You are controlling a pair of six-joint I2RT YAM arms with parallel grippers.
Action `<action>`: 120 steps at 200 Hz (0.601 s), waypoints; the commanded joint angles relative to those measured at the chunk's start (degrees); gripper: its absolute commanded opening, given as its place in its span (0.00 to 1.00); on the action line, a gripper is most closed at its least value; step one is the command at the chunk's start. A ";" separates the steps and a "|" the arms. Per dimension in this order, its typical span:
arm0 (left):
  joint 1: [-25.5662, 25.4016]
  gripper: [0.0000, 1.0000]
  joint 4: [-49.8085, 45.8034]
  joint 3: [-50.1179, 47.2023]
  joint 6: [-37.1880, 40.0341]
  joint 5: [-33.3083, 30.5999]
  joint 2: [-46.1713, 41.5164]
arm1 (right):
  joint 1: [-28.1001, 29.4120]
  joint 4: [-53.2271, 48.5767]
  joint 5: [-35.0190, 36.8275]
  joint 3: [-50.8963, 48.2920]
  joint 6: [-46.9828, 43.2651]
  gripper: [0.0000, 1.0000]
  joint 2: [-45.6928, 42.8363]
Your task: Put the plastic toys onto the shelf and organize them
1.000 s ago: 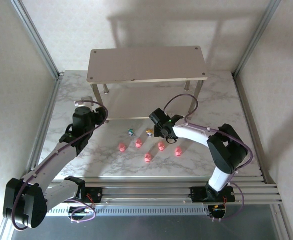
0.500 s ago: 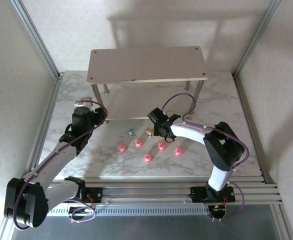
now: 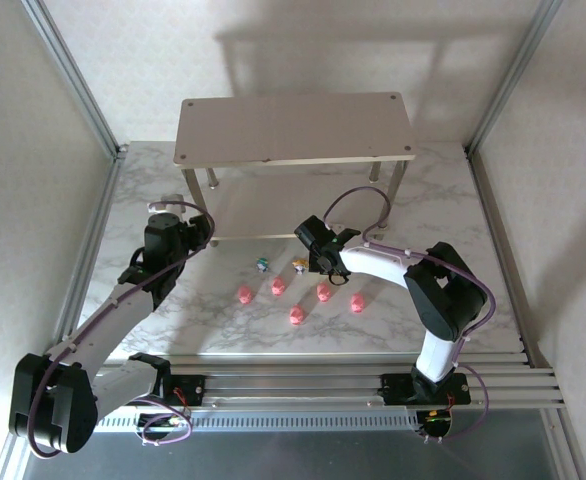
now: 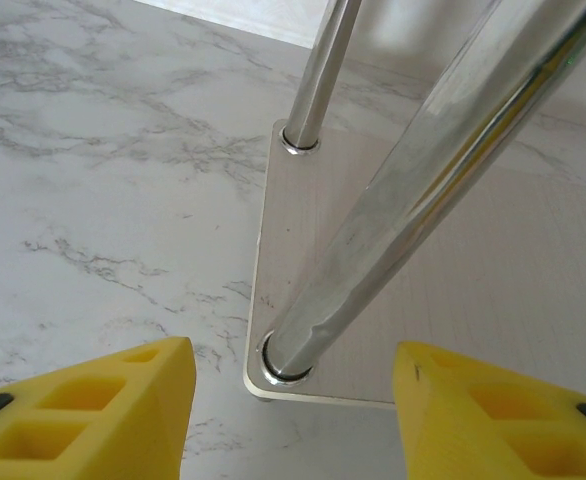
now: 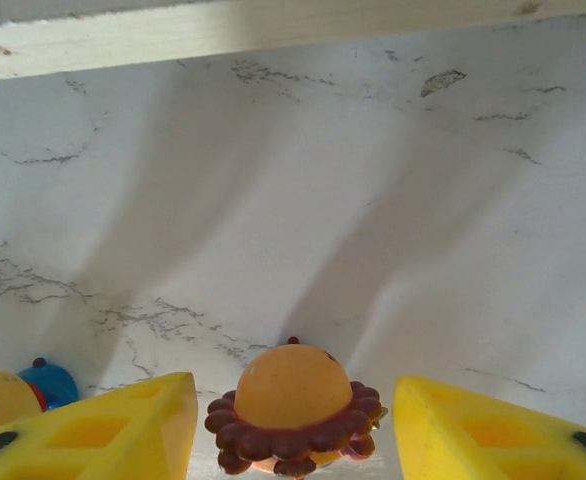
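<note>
Looking left first, the left gripper (image 4: 291,385) sits spread open facing the front-left silver leg (image 4: 403,200) of the beige two-tier shelf (image 3: 293,128). Right gripper (image 3: 307,256), open too, straddles a tiny yellow-orange, brown-ruffed plastic figurine (image 5: 291,395) just before that shelf. Probably light, hard, slippery: pinch its round sides.

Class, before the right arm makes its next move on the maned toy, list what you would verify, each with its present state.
1. Right gripper jaws open: ok.
2. Maned toy centred between its yellow fingers: ok.
3. Blue toy clear of the nearer finger: cannot tell, it sits close beside it.
4. Shelf top board bare: ok.
5. Left gripper clear of the shelf leg: cannot tell, the leg's foot lies just ahead between its open jaws.
</note>
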 commanded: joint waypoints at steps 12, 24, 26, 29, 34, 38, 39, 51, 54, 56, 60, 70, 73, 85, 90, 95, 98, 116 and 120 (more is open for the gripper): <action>0.71 0.54 0.43 -0.90 0.97 0.76 0.14 | -0.13 0.59 1.02 0.50 -0.88 0.49 1.10; 0.72 0.54 0.43 -0.86 0.97 0.82 0.24 | -0.17 0.76 0.93 0.37 -1.09 0.47 1.17; 0.74 0.54 0.43 -0.90 0.97 0.84 0.25 | -0.15 0.83 0.93 0.37 -1.08 0.47 1.16; 0.71 0.54 0.43 -0.94 0.97 0.87 0.27 | -0.17 0.85 0.89 0.37 -1.11 0.47 1.14; 0.74 0.54 0.43 -0.87 0.97 0.85 0.33 | -0.17 0.85 0.84 0.29 -1.19 0.46 1.16; 0.69 0.54 0.43 -0.91 0.97 0.85 0.35 | -0.17 0.94 0.80 0.22 -1.20 0.45 1.21; 0.69 0.54 0.43 -0.88 0.97 0.85 0.33 | -0.13 0.94 0.78 0.16 -1.20 0.45 1.20; 0.78 0.54 0.43 -0.94 0.97 0.85 0.34 | -0.17 1.18 0.67 -0.05 -1.29 0.43 1.19; 0.81 0.54 0.39 -0.91 0.97 0.87 0.39 | -0.17 1.20 0.62 -0.07 -1.29 0.43 1.19; 0.79 0.54 0.42 -0.94 0.97 0.85 0.40 | -0.17 1.27 0.59 -0.11 -1.31 0.43 1.19; 0.78 0.54 0.43 -0.93 0.97 0.87 0.43 | -0.17 1.37 0.46 -0.22 -1.44 0.42 1.17; 0.85 0.54 0.48 -0.87 0.97 0.94 0.49 | -0.17 1.47 0.32 -0.38 -1.53 0.40 1.09; 0.83 0.54 0.49 -0.86 0.97 0.94 0.49 | -0.17 1.50 0.25 -0.42 -1.55 0.40 1.05; 0.91 0.54 0.52 -0.88 0.97 1.03 0.58 | -0.17 1.77 0.09 -0.59 -1.68 0.35 1.01; 0.87 0.54 0.52 -0.93 0.97 1.02 0.65 | -0.17 1.82 0.05 -0.68 -1.73 0.34 0.94; 0.87 0.54 0.52 -0.88 0.97 1.02 0.66 | -0.17 1.89 0.05 -0.73 -1.73 0.34 0.88; 0.88 0.54 0.52 -0.91 0.97 1.02 0.66 | -0.17 1.91 0.05 -0.77 -1.73 0.34 0.78; 0.87 0.54 0.44 -1.03 0.97 1.11 0.67 | -0.13 1.91 -0.06 -1.11 -1.96 0.30 0.23; 0.87 0.54 0.52 -0.99 0.97 1.11 0.80 | -0.12 1.89 -0.10 -1.12 -2.05 0.29 0.07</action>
